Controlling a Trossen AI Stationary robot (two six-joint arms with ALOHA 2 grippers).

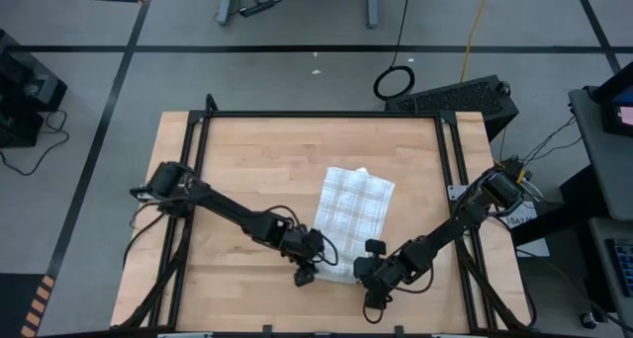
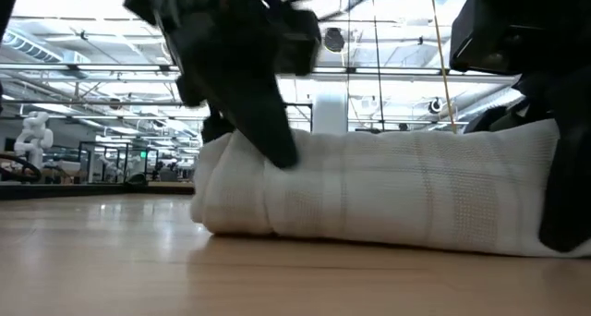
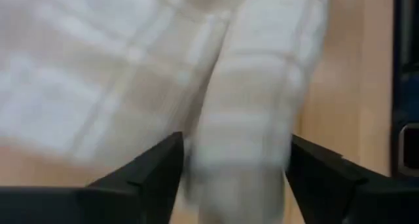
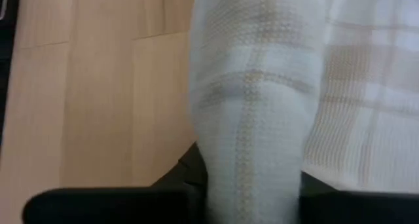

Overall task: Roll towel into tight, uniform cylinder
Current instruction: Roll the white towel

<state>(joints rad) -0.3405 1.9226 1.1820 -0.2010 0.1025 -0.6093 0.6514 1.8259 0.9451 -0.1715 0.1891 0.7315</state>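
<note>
The towel (image 1: 353, 208) was white, crossed by a faint grey-beige checked grid; on its rolled end the stripes showed as pale beige bands over a fine waffle-like weave (image 4: 252, 119). The bench (image 1: 257, 160) was light, warm-toned wood in plank strips, edged by a black frame (image 1: 326, 114). Both arms were dark, nearly black, as were the left claw (image 1: 306, 276) and the right claw (image 1: 364, 271). The floor (image 1: 297, 71) was grey with black lines.
</note>
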